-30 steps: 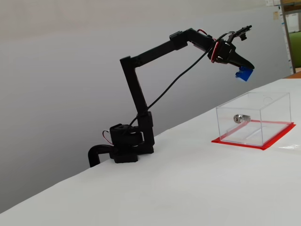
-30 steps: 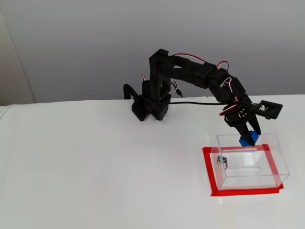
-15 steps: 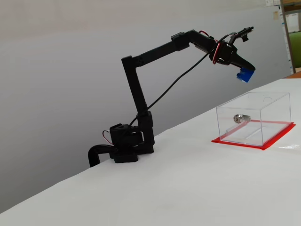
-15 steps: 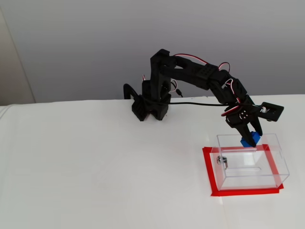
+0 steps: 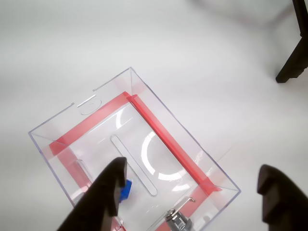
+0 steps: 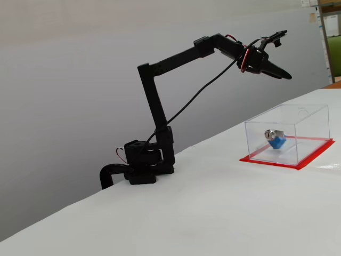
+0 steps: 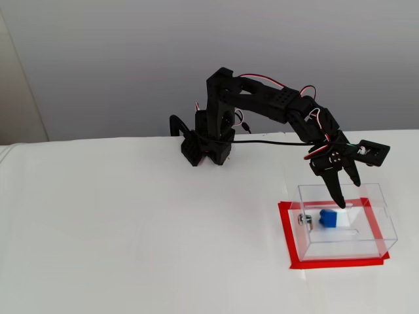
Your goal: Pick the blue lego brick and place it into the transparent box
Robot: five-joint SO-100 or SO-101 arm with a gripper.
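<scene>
blue lego brick (image 7: 325,219): small, bright blue, plastic, far smaller than its container; studs were too small to make out. it lay on the floor of the transparent box (image 7: 376,241), close beside the silver lock cylinder (image 7: 304,220) fitted in one wall. in a fixed view from the side (image 6: 275,141) it sat tilted rather than flat, just below and next to the lock (image 6: 271,133). in the wrist view only a blue corner (image 5: 124,189) showed, partly hidden behind one finger (image 5: 109,190).

transparent box (image 6: 310,114): clear acrylic, rectangular, open at the top, standing on the white table inside a red tape outline (image 6: 306,160) that showed as a red border around its foot (image 7: 285,232). a long slot and a curved reflection marked its floor in the wrist view (image 5: 53,137).

gripper (image 7: 343,193): black, two-fingered, poised above the box, clear of it, pointing downward. jaws stood wide apart with nothing between them; the two fingers framed the box in the wrist view (image 5: 192,195).

arm (image 6: 176,56): black, reaching out from its base (image 6: 141,168) on the white table (image 6: 202,213), well apart from the box.
</scene>
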